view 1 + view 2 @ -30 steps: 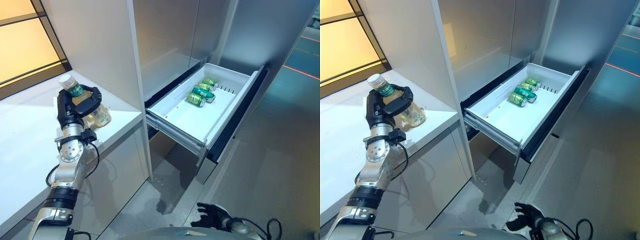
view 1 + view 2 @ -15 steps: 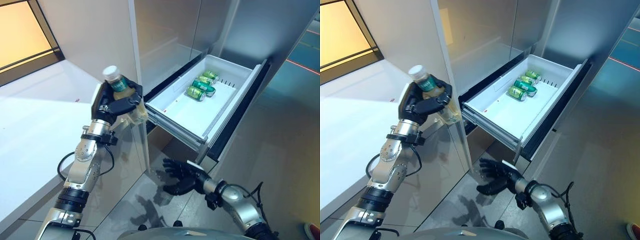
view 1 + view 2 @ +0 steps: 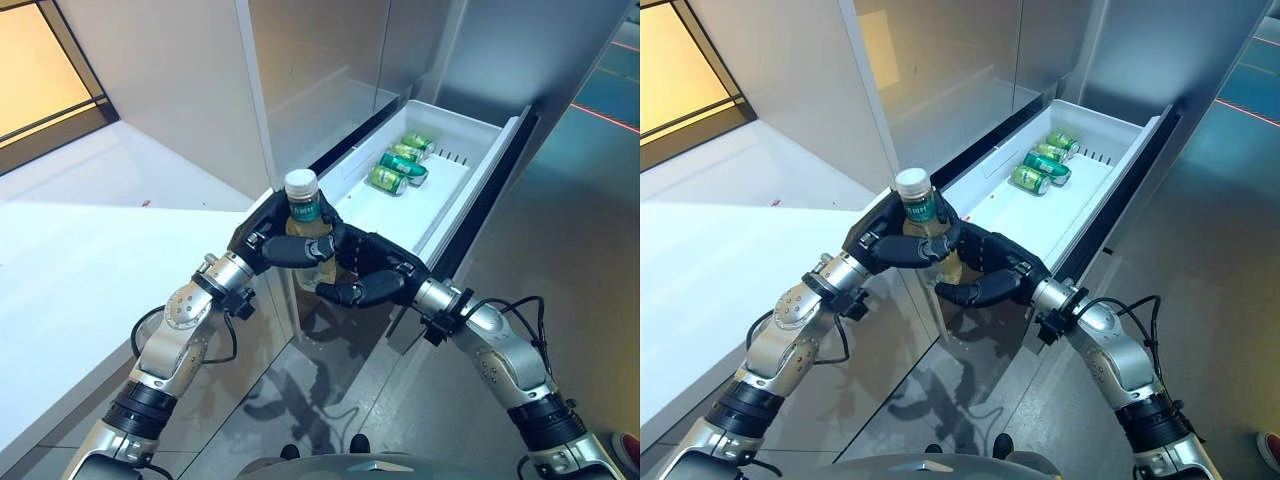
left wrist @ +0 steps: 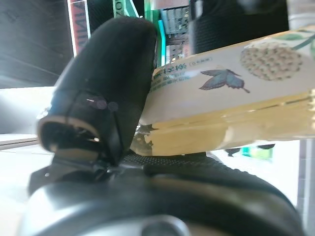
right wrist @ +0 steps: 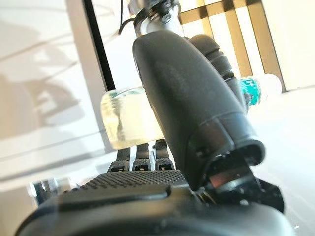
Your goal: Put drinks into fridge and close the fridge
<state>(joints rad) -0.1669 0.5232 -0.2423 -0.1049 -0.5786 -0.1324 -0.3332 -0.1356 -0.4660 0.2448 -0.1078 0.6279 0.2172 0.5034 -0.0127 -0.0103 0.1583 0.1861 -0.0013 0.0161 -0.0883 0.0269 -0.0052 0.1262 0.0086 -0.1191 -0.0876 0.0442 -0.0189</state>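
Note:
A clear bottle [image 3: 304, 212] of pale yellow drink, white cap and green label, stands upright in the air in front of the open fridge drawer [image 3: 482, 172]. My left hand [image 3: 262, 238] is curled round it from the left; its thumb [image 4: 103, 83] lies against the label. My right hand [image 3: 385, 275] is open around the bottle's lower part from the right, thumb under, fingers behind. In the right wrist view the bottle [image 5: 125, 118] lies between thumb [image 5: 192, 98] and fingers. Green cans [image 3: 397, 166] lie at the drawer's far end.
The white drawer is pulled out of the grey fridge [image 3: 330, 60], and its dark front panel [image 3: 490, 195] juts toward the floor space on the right. A white counter [image 3: 90, 250] runs along the left, ending at a tall grey panel [image 3: 170, 80].
My left hand has carried the bottle from the counter to in front of the drawer. My right hand has risen from near the floor and come, still open, to the bottle's lower part.

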